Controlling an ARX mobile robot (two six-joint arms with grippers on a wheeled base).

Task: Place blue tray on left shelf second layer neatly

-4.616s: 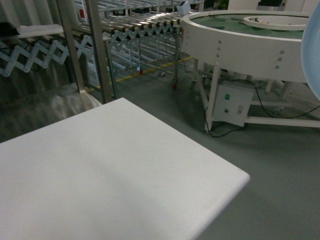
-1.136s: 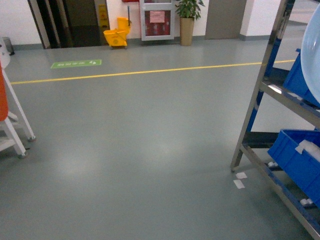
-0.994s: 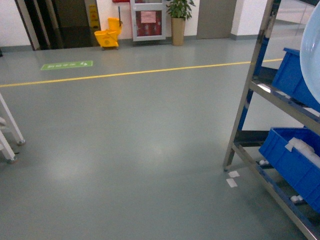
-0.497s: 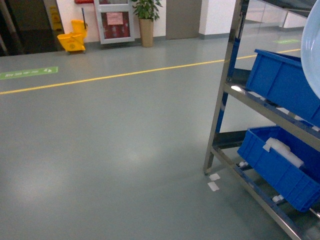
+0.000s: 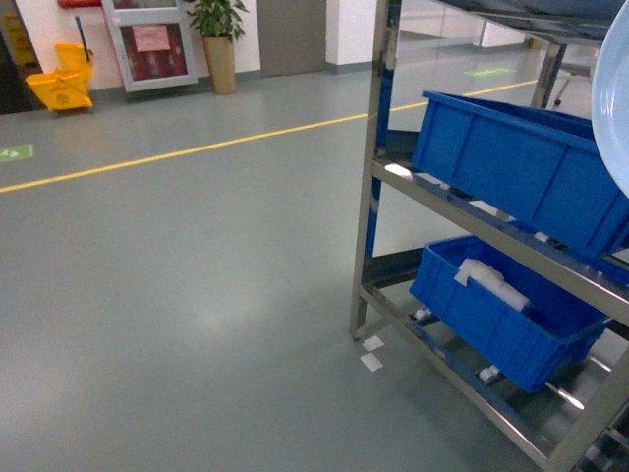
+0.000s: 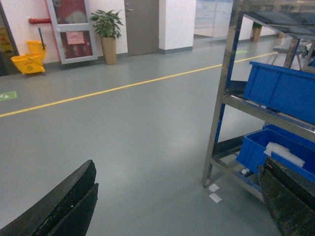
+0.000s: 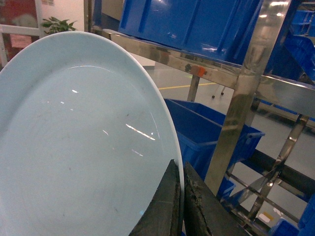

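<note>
Pale sky-blue oval tray [image 7: 83, 147]: we saw it held upright by its rim — beside the shiny stainless-steel shelf rack [image 5: 378, 167], not on it.
Right gripper [image 7: 179, 206]: clamped on the tray's edge.
Left gripper [image 6: 177, 196]: black fingers [image 6: 64, 204] spread wide — nothing between.

We see a grey-green floor [image 5: 197, 295] crossed by a yellow line [image 5: 197, 149]. Beyond that line, by the white wall [image 6: 179, 22], stand a potted plant [image 5: 218, 34], a grey door [image 5: 290, 34] to its right, and a yellow mop bucket [image 5: 64, 87] well to its left. Overhead light glares off the floor.
</note>
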